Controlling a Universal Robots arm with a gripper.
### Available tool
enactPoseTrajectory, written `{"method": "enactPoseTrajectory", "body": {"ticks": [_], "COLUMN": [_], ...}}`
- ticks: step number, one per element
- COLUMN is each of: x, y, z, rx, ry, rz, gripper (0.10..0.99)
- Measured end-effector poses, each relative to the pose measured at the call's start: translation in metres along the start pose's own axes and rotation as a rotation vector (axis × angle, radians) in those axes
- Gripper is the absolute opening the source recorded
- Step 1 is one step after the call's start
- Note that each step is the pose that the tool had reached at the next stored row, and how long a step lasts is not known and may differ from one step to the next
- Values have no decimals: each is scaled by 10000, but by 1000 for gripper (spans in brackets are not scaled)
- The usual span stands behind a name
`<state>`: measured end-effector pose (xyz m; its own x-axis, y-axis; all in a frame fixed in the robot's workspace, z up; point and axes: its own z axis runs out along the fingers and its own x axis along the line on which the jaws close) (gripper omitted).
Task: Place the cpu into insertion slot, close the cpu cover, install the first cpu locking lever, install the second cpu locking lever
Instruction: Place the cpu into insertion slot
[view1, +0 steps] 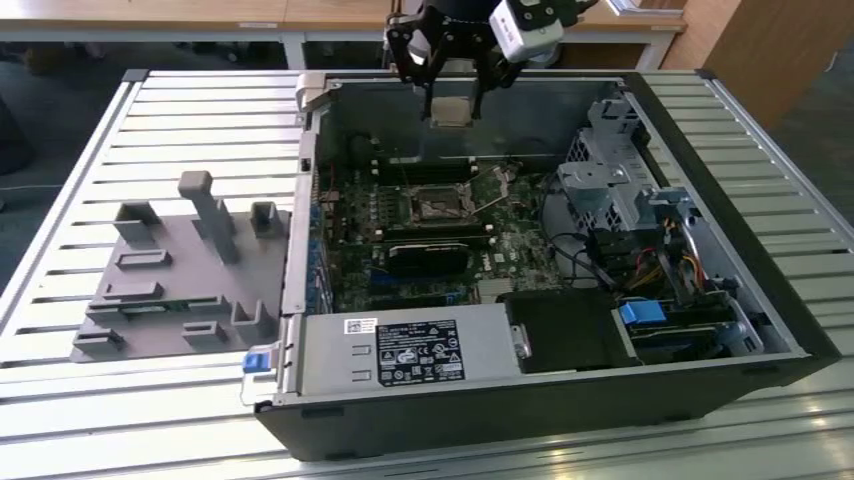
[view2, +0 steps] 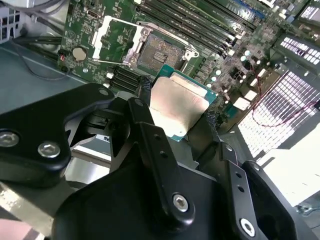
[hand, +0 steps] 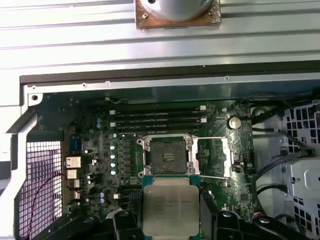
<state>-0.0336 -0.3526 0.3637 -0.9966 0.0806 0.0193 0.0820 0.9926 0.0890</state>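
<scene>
In the exterior view, the gripper (view1: 451, 92) is seen over an open computer case (view1: 534, 420), which is laid on a slatted metal table (view1: 80, 180). The cpu (view1: 451, 113) is clamped between the fingers and is held in the air, well above the insertion slot (view1: 434, 206) on the green board. A grey plastic fixture (view1: 174, 290) is placed on the table, at the exterior view's left of the case.

In the second wrist view, the cpu (view2: 177, 107) is gripped at two opposite edges by the black fingers (view2: 150, 140), and its silver face is turned to the camera. Beyond it the insertion slot (view2: 157, 54) is seen uncovered. The cpu cover (view2: 101, 31) is swung open and lies just beside the slot.

In the first wrist view, the cpu (hand: 170, 207) is held apart from the insertion slot (hand: 166, 155), nothing being seated in it. The open cpu cover (hand: 212, 139) is found beside the slot, and long memory slots (hand: 157, 117) are seen beyond it.
</scene>
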Motion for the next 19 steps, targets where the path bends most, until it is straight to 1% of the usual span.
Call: {"method": "enactPoseTrajectory", "body": {"ticks": [7,19], "x": [0,1], "y": [4,11], "z": [5,11], "rx": [-6,13], "ry": [-82,-205], "rz": [901,2216], "gripper": [545,545]}}
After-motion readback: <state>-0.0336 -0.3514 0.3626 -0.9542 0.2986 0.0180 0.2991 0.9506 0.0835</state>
